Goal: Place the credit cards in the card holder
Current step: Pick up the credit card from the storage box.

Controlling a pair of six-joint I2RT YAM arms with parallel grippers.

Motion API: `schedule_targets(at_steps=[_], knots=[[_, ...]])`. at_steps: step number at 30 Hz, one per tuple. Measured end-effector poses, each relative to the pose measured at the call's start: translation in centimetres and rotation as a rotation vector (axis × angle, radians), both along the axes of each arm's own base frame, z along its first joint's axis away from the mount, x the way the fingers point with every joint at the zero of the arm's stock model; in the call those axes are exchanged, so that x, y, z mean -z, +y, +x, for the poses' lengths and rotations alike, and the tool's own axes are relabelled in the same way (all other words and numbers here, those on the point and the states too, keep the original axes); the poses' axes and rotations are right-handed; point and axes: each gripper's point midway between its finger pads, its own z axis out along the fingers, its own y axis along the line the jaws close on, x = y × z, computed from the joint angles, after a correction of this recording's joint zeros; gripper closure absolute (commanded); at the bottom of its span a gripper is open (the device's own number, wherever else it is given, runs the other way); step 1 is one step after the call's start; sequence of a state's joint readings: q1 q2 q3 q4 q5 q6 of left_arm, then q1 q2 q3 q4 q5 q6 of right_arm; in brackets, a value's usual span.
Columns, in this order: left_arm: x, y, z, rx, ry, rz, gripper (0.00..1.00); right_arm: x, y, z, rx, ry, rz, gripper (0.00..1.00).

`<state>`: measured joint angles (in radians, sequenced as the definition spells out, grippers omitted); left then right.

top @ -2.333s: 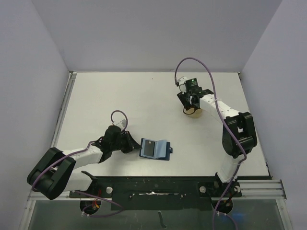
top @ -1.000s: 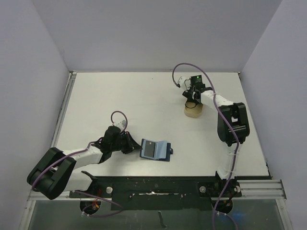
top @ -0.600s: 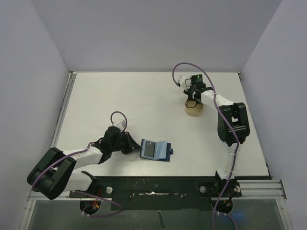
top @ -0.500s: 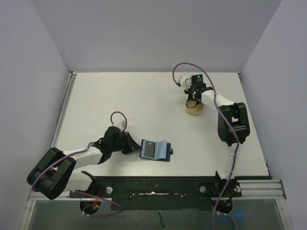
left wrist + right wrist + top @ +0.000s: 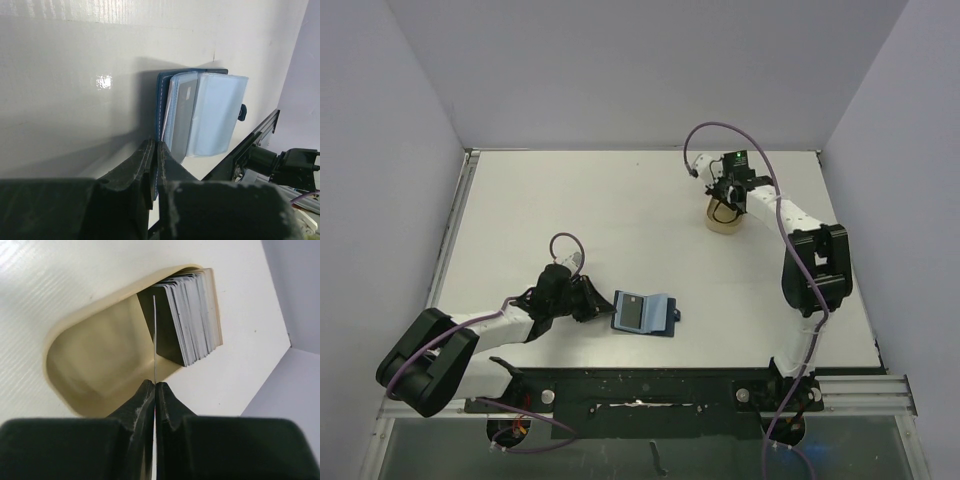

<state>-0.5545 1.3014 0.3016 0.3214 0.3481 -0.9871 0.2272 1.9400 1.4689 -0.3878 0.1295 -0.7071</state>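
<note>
Right gripper (image 5: 153,386) is pinched tight on one thin credit card (image 5: 154,340), seen edge-on over the hollow of the tan oval dish (image 5: 75,320). The stack of black and pale cards (image 5: 192,315) stands at the dish's far end. That arm reaches far out across the white table (image 5: 570,220), wrist tipped down. Left gripper (image 5: 154,146) lies low with its jaws closed on the near edge of the open navy-blue card holder (image 5: 210,115), forearm stretched just above the table.
</note>
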Motion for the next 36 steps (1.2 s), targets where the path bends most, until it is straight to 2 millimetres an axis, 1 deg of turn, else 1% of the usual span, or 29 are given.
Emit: schedule_targets(at_steps=[3,4,5,7,13,14,16,17,18,19,22,24,27,30,34,36], knots=[[0.0,0.1,0.1,-0.009,-0.001,0.006,0.80,-2.5,0.9,-0.8,0.009,-0.033,0.037,1.00],[-0.1,0.2,0.1,-0.014,-0.003,0.007,0.78,-4.0,1.4,-1.3,0.017,-0.054,0.061,1.00],[-0.2,0.3,0.2,-0.021,-0.006,0.010,0.75,-4.3,1.9,-1.4,0.012,-0.059,0.066,1.00],[-0.5,0.5,0.3,-0.033,-0.014,0.013,0.71,-5.7,3.3,-2.3,0.023,-0.076,0.105,1.00],[-1.2,1.3,0.8,-0.078,-0.025,0.053,0.61,-7.6,6.7,-5.7,0.102,-0.071,0.231,1.00],[-1.5,1.5,1.0,-0.089,-0.030,0.063,0.60,-7.9,7.4,-6.7,0.117,-0.068,0.271,1.00],[-2.2,1.7,1.5,-0.107,-0.045,0.073,0.53,-8.6,8.2,-8.7,0.137,-0.062,0.342,1.00],[-2.6,1.8,1.7,-0.115,-0.055,0.074,0.52,-9.0,8.7,-9.5,0.141,-0.063,0.377,1.00],[-3.1,1.9,2.0,-0.124,-0.066,0.074,0.52,-9.5,9.3,-11.0,0.143,-0.062,0.432,1.00],[-3.6,2.0,2.2,-0.132,-0.078,0.072,0.52,-10.0,9.7,-11.9,0.144,-0.064,0.474,1.00],[-5.0,2.0,2.6,-0.143,-0.109,0.055,0.51,-11.7,11.9,-15.3,0.127,-0.056,0.660,1.00],[-6.0,1.8,2.7,-0.139,-0.133,0.031,0.51,-12.4,13.7,-17.6,0.103,-0.034,0.782,1.00],[-7.8,1.3,2.6,-0.116,-0.166,-0.015,0.50,-12.8,16.1,-20.7,0.077,0.013,0.948,1.00],[-10.3,0.5,2.6,-0.085,-0.214,-0.084,0.50,-13.0,18.0,-23.5,0.065,0.077,1.112,1.00],[-14.0,-0.5,2.2,-0.043,-0.293,-0.201,0.49,-12.8,19.6,-26.3,0.068,0.167,1.308,1.00],[-15.6,-0.9,2.0,-0.025,-0.322,-0.254,0.49,-12.5,20.4,-27.3,0.066,0.211,1.376,1.00]])
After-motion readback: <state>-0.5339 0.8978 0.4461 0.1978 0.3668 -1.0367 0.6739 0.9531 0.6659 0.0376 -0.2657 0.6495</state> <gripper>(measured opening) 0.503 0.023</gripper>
